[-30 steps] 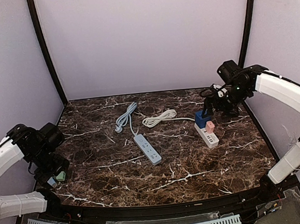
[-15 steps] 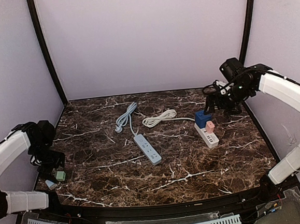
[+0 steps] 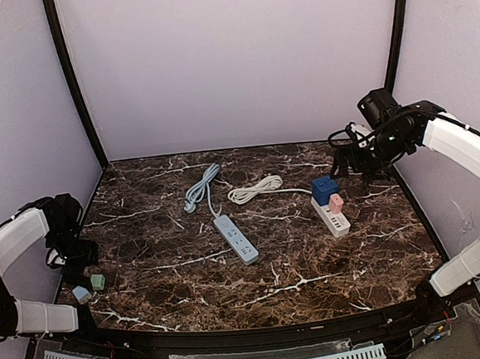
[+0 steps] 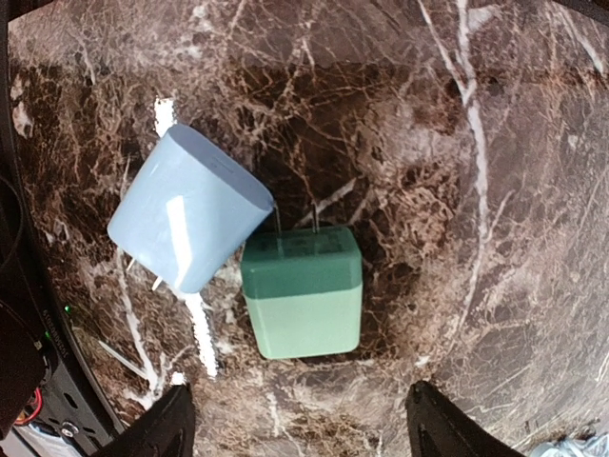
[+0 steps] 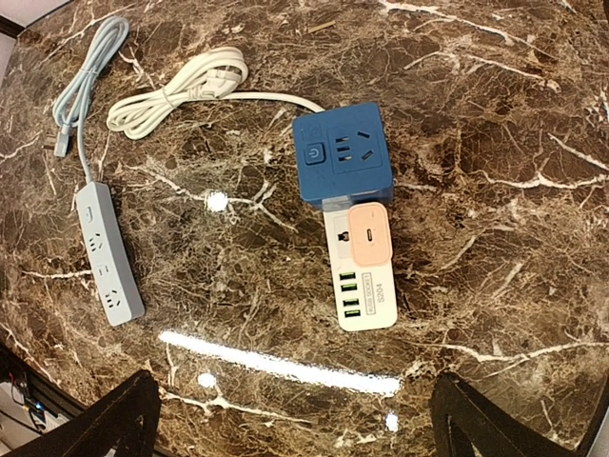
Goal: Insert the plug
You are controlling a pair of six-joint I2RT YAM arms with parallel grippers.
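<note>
A green plug (image 4: 303, 293) lies on the marble with its prongs pointing away, touching a light-blue plug (image 4: 186, 221). Both show at the table's near left: the green plug (image 3: 97, 281) and the light-blue plug (image 3: 81, 293). My left gripper (image 4: 295, 433) hovers over them, open and empty. A white power strip (image 5: 362, 271) at the right carries a blue cube adapter (image 5: 341, 155) and a pink plug (image 5: 367, 233). My right gripper (image 5: 295, 419) is open and empty, raised above and behind the white strip (image 3: 331, 216).
A light-blue power strip (image 3: 236, 239) with its bundled cord (image 3: 201, 186) lies mid-table. The white strip's coiled cord (image 3: 255, 189) lies behind it. The enclosure walls stand close at left, right and back.
My left arm has lowered toward the two plugs, its gripper closing a little. My right gripper has lifted and drifted slightly right, away from the white strip.
</note>
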